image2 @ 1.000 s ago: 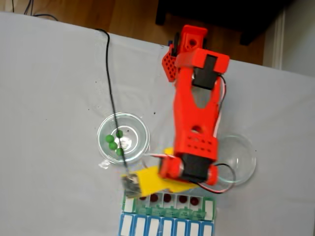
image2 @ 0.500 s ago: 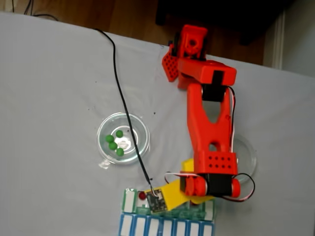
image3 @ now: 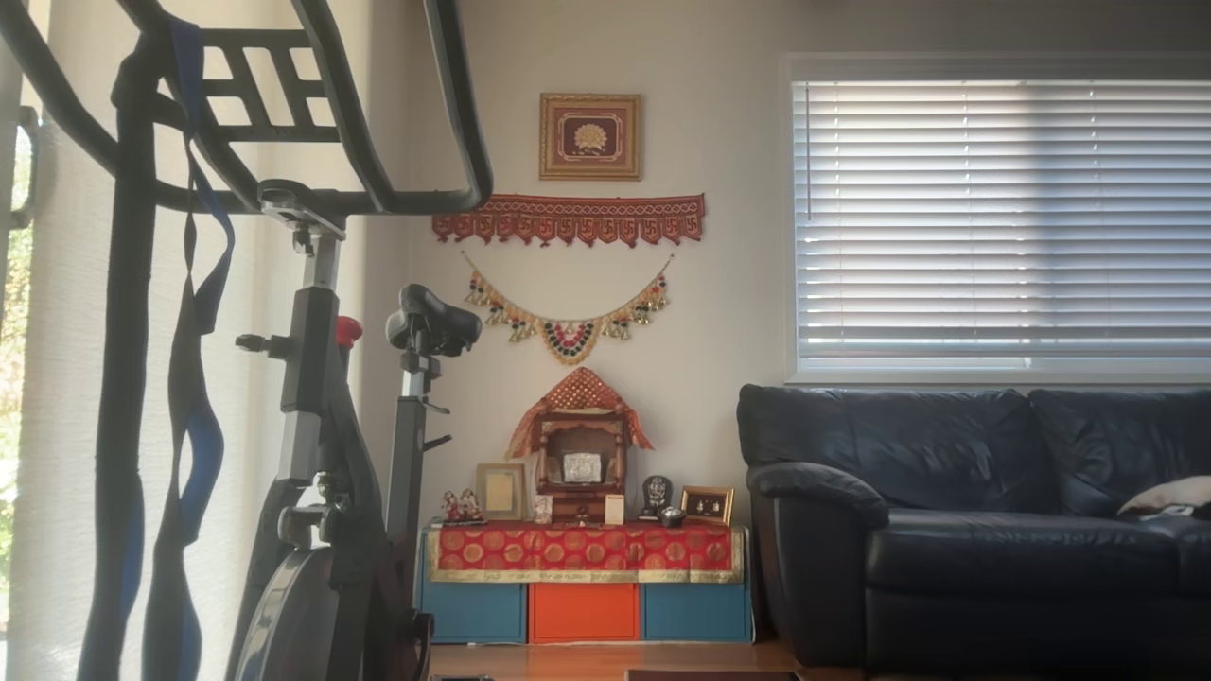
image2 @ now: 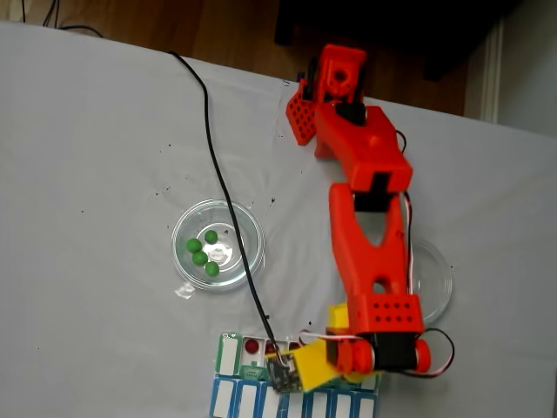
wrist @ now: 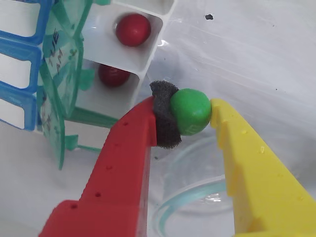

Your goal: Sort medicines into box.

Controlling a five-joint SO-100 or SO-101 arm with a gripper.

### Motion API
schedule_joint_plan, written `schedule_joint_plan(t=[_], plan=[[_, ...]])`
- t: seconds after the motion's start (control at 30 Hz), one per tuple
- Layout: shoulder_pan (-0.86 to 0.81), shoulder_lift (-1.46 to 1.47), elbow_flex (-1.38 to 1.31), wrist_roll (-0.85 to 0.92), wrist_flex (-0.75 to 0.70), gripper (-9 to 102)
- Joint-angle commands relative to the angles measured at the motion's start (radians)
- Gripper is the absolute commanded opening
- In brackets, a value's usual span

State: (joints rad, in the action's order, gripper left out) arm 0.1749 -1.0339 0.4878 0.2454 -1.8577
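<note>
My gripper (wrist: 185, 106) is shut on a bright green pill (wrist: 192, 111), pinched between the black foam pad on the red finger (wrist: 123, 158) and the yellow finger (wrist: 247, 158). The pill hangs just beside the box (wrist: 148, 54), whose green lids stand open. Two dark red pills (wrist: 133, 28) (wrist: 113, 75) lie in adjacent white compartments. In the fixed view the gripper (image2: 300, 364) is over the box (image2: 228, 355) at the bottom edge, and two red pills show there. Several green pills (image2: 200, 258) lie in the left glass dish (image2: 248, 225).
An empty glass dish (image2: 438, 280) sits to the right, partly under the arm, and its rim (wrist: 182, 210) curves below the fingers in the wrist view. A black cable (image2: 218, 174) runs across the white table from the top to the wrist. The blue row (image2: 252, 402) lies along the bottom edge.
The arm has stretched away from the green-pill dish toward the bottom of the fixed view, carrying the gripper over the box's compartments. The cable has swung right with it.
</note>
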Motion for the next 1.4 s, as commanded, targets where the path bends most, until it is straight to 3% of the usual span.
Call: schedule_joint_plan(t=[0.0,0.47,0.67,1.37], plan=[[0.014,0.017,-0.264,-0.021,-0.049,1],[0.034,0.002,-0.244,-0.066,-0.049,1],[0.051,0.114,-0.354,-0.126,-0.049,1],[-0.002,0.097,-0.465,-0.184,-0.049,1]])
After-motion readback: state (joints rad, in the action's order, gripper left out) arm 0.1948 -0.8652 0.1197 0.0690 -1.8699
